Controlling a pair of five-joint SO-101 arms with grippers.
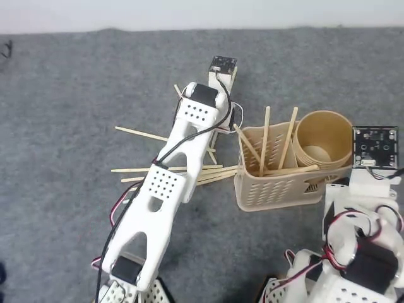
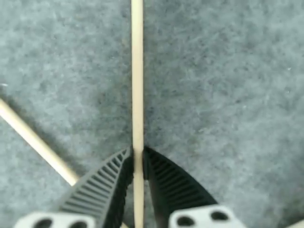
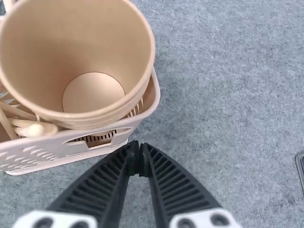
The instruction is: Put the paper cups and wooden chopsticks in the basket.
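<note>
Lifting this one stick cleanly is the step in hand, as I judge it from beside the table: the left gripper (image 2: 137,154) has its fingers clenched on a wooden chopstick (image 2: 137,71), which runs straight out from between them, low over the table (image 2: 237,71). How much of the stick lies behind the fingers I cannot tell, so the long free part may droop or swing. I think the arm should rise slowly first, until the stick is clear of the other chopstick (image 2: 33,140) lying at a slant just beside it, and only then turn toward the basket (image 1: 278,192). Several sticks already lean inside the basket, so it seems wise to tip this one nearly upright before letting go, otherwise it may knock them or catch on the rim. The stacked paper cups (image 1: 323,142) stand in the end of the basket nearest the right gripper (image 3: 139,147), whose fingers are pressed together on nothing, just beside the basket's wall. The free end of the basket is therefore the safer target. More loose chopsticks (image 1: 164,170) lie on the table under the left arm (image 1: 167,183). The surface is a grey, rough, carpet-like cloth, on which thin sticks will probably not roll. At the far edge a pale strip (image 1: 189,12) of the room shows.
</note>
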